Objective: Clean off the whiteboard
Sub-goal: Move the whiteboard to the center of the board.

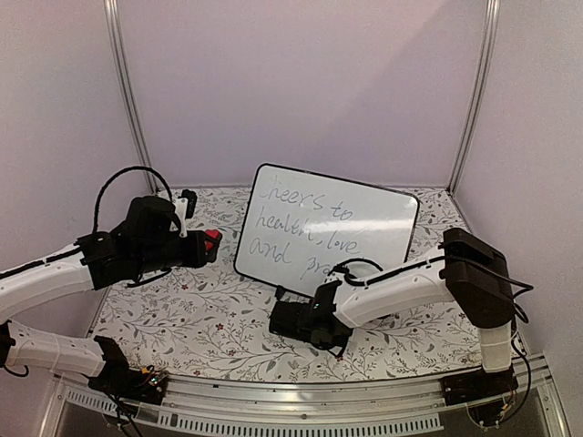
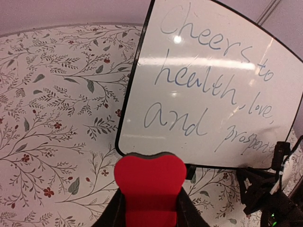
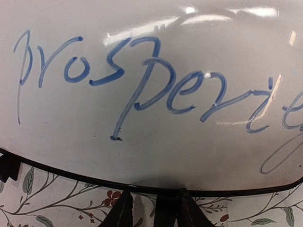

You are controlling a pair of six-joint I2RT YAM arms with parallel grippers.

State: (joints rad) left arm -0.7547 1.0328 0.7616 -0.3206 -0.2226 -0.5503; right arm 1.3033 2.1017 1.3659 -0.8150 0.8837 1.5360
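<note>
The whiteboard (image 1: pixel 328 232) stands tilted on the floral cloth, its blue cursive writing intact; it also shows at the upper right of the left wrist view (image 2: pixel 213 94) and fills the right wrist view (image 3: pixel 151 94). My left gripper (image 1: pixel 208 246) hovers left of the board, shut on a red eraser (image 1: pixel 212 240) whose rounded end (image 2: pixel 150 177) points at the board's lower left corner, apart from it. My right gripper (image 1: pixel 284 306) sits low at the board's bottom rim. Its fingers (image 3: pixel 122 210) straddle a black foot (image 3: pixel 166 210), with a gap showing on the left side.
The floral cloth (image 1: pixel 200 319) covers the table between pale walls and metal posts. A small black and white camera mount sits on my left arm. A second black foot (image 3: pixel 7 168) shows at the board's lower left. The right arm (image 2: pixel 265 198) lies low in front of the board.
</note>
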